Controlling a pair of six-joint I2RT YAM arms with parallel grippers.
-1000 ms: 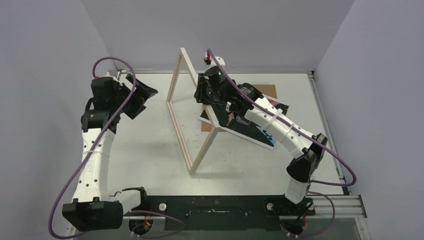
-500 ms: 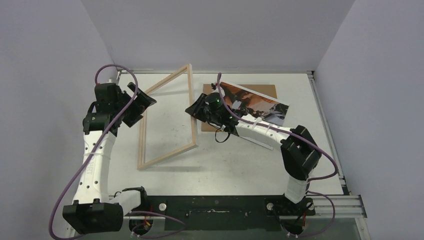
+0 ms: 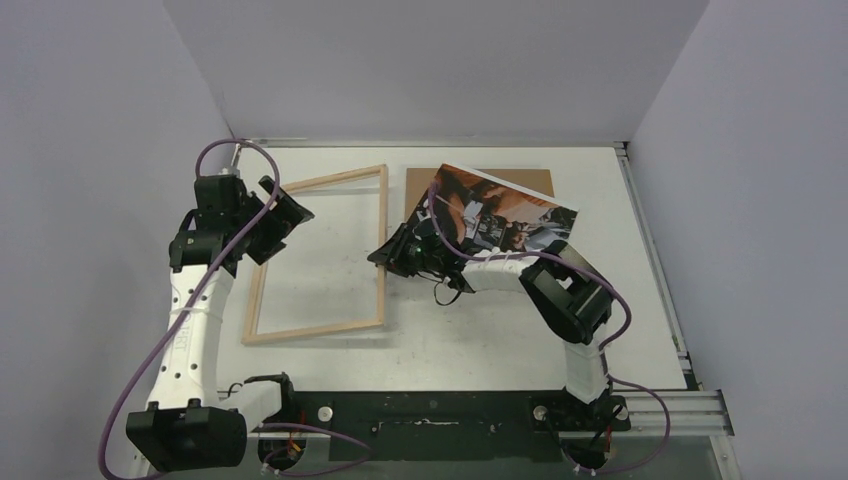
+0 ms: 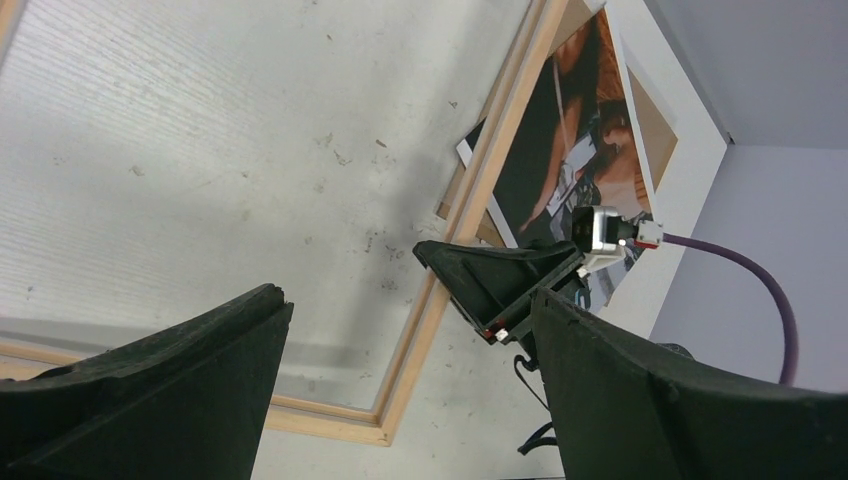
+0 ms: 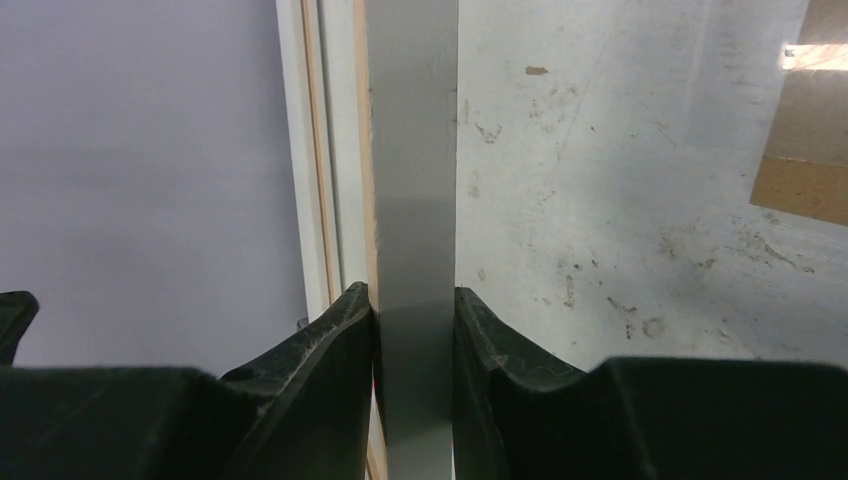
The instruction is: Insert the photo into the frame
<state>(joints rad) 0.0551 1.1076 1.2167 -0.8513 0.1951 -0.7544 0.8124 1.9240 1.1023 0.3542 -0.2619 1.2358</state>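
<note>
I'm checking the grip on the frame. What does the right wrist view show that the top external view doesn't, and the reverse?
Only the right wrist view: the right gripper closed on the frame's edge bar, with a finger tight against each side.

Only the top external view: the whole frame outline, the photo lying to its right, and the left gripper open over the frame's left side.

Both: the frame, the table and part of the brown board.
</note>
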